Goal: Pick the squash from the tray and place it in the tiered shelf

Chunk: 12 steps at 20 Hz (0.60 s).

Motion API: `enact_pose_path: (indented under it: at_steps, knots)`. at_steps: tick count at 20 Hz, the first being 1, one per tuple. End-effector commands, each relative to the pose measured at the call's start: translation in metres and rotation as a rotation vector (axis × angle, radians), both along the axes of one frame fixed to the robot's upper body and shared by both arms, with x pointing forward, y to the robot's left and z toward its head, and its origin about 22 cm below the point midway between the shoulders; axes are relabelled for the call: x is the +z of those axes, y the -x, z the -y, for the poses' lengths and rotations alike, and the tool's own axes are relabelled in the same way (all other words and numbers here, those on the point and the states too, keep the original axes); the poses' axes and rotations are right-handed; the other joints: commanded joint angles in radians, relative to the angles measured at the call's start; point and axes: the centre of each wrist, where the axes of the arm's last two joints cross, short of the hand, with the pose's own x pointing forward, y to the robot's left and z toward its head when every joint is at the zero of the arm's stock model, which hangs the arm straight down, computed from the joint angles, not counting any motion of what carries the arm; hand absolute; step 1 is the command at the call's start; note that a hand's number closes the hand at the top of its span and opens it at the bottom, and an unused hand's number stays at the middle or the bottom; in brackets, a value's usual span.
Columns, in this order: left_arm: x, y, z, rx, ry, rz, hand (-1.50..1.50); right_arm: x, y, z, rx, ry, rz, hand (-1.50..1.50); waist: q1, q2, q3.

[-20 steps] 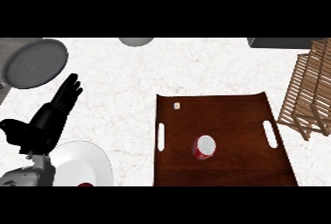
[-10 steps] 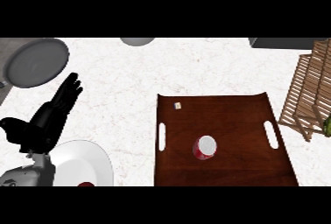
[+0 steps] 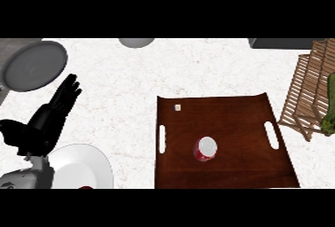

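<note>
The green squash shows as a long strip at the view's right edge, lying against the slatted wooden tiered shelf. The dark brown tray with white handle slots lies in the middle of the counter, and no squash is on it. My left hand is at the left, open with its fingers pointing up, well away from the tray. No part of my right hand shows; whether it holds the squash beyond the edge cannot be seen.
A red can with a white top and a small white bit sit on the tray. A white plate lies bottom left, a grey round pan top left, a grey bowl at the back.
The squash has come into view at the right edge by the shelf and shows more of its length now. The left hand and the can have not moved.
</note>
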Motion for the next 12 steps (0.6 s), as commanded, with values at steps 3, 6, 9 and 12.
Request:
enact_pose_path:
  at_steps: [3, 6, 9, 12]
  knots:
    - [-0.015, 0.005, 0.003, -0.002, 0.003, -0.008, 0.0, 0.041, 0.025, 0.024, 0.04, -0.321, -0.068, -1.5, 0.002, 0.004, -0.001]
    - [0.001, 0.002, 0.001, -0.021, 0.003, 0.01, 0.0, 0.059, 0.042, 0.038, -0.02, -0.493, -0.165, -1.5, 0.018, 0.005, -0.001]
    - [0.002, 0.002, 0.003, -0.017, -0.004, -0.003, 0.0, 0.063, 0.062, 0.055, -0.076, -0.61, -0.242, -1.5, 0.022, 0.009, 0.001]
    - [0.0, 0.004, 0.005, -0.023, 0.02, 0.01, 0.0, 0.058, 0.074, 0.067, -0.097, -0.697, -0.31, -1.5, 0.033, 0.017, 0.004]
